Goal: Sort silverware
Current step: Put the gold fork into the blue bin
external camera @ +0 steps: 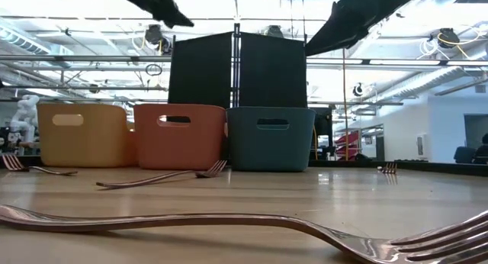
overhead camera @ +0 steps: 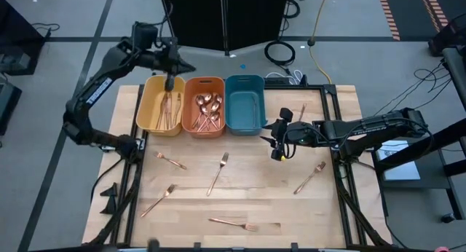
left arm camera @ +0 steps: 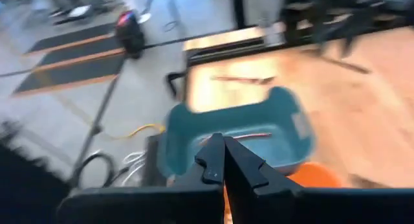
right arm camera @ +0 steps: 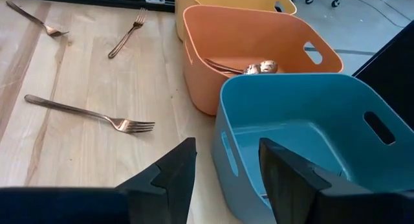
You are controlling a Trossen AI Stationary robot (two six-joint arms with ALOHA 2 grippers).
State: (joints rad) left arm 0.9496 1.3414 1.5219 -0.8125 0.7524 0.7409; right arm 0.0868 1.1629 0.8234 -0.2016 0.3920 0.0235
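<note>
The silverware is copper-coloured. Several pieces lie in the yellow bin (overhead camera: 162, 105) and several spoons (overhead camera: 207, 110) in the orange bin (overhead camera: 204, 106). Beside these stands the teal bin (overhead camera: 245, 102). Several forks lie flat on the wooden table, among them one at mid-table (overhead camera: 218, 172) and one toward the right (overhead camera: 309, 178). My left gripper (left arm camera: 223, 146) (overhead camera: 186, 65) is shut with nothing in it, raised above the far edge of the bins. My right gripper (right arm camera: 223, 169) hovers open over the teal bin's near right corner (overhead camera: 277, 141).
Behind the bins a black panel (external camera: 236, 69) stands at the table's far edge. A dark metal frame (overhead camera: 342, 172) runs along the table's right side. Cables (overhead camera: 280, 52) lie on the floor beyond the table. Bare wood lies between the scattered forks.
</note>
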